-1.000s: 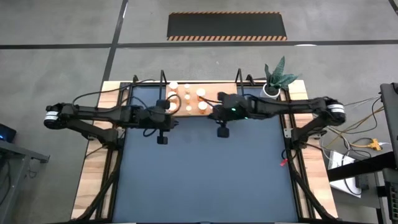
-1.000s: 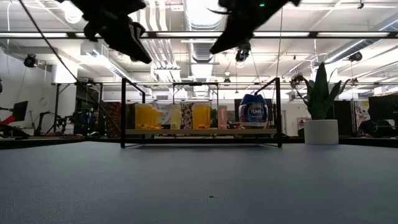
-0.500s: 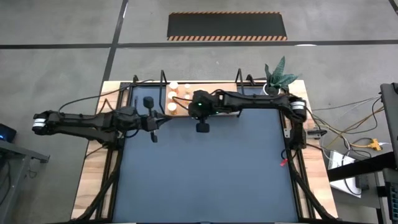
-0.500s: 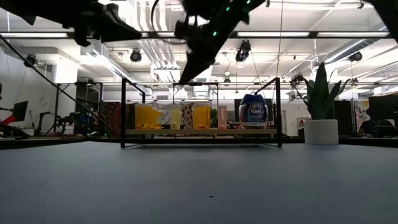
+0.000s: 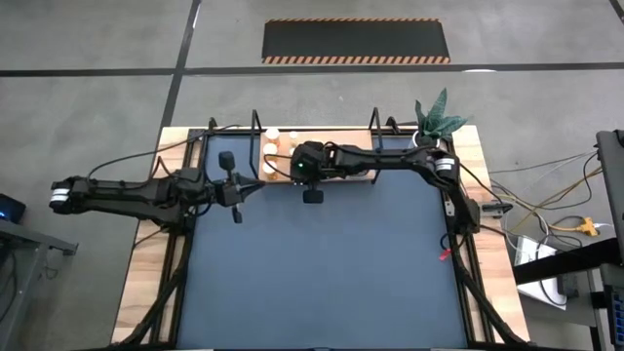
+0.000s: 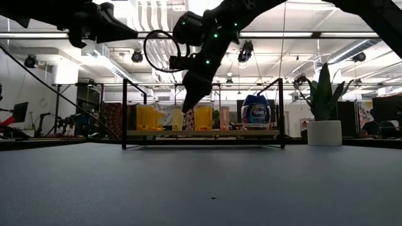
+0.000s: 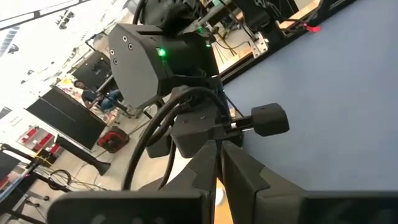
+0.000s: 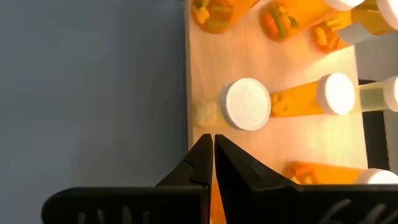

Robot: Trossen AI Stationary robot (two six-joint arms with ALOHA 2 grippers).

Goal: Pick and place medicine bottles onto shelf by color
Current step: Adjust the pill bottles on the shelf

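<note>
On the desk, the shelf at its far edge carries the medicine bottles, the right pincer, fingers pressed together and empty, hovers above them, seemingly between placements, needing another bottle next.

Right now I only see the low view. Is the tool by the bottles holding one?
Observer: No. The right wrist view shows the right tool shut with nothing in it.
Operator: What's closest to it?
Observer: A white-capped bottle on the shelf, just past the tips, near the shelf's edge.
Operator: And the other tool?
Observer: The left tool is shut too. From above, it hangs over the mat, left of the shelf.
</note>
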